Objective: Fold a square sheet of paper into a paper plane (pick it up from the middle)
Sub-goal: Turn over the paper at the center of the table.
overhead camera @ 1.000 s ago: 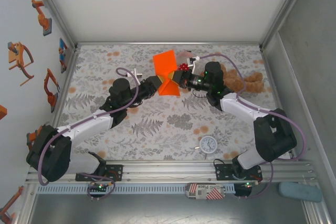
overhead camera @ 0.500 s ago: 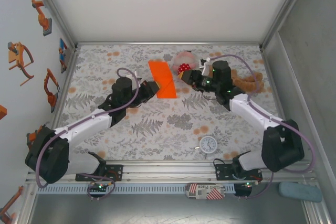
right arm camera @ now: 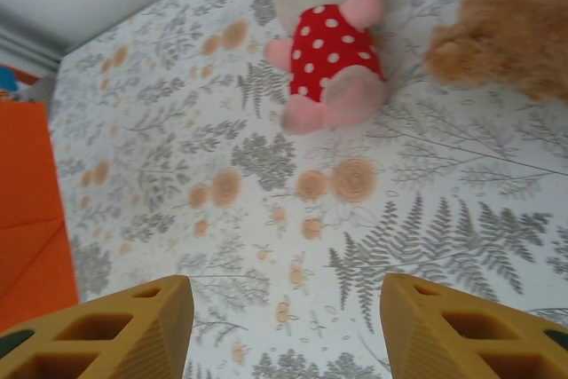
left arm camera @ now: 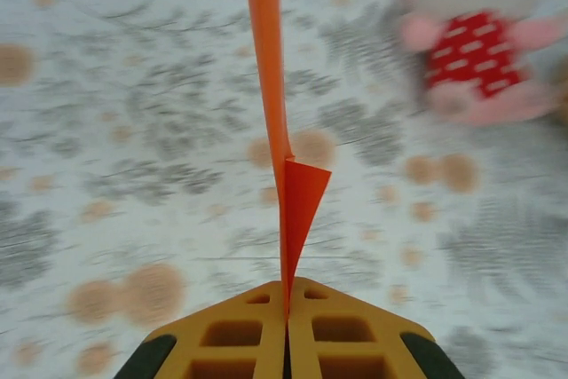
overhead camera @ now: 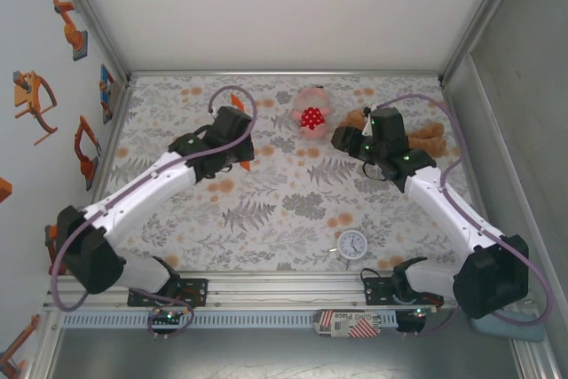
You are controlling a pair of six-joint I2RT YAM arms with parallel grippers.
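Pinching the folded orange paper sheet edge-on between pressed-together jaws, the left gripper grips it near its middle. Likely fault: the thin sheet twists, sags or slips out. The right gripper, jaws spread near the spotted pink plush toy, gives it no support.

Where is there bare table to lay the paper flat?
The widest bare patch of table lies between left arm and right arm, nearer than the plush toy and beyond the clock. The far strip from centre rightward is crowded: plush, teddy bear and right claw.
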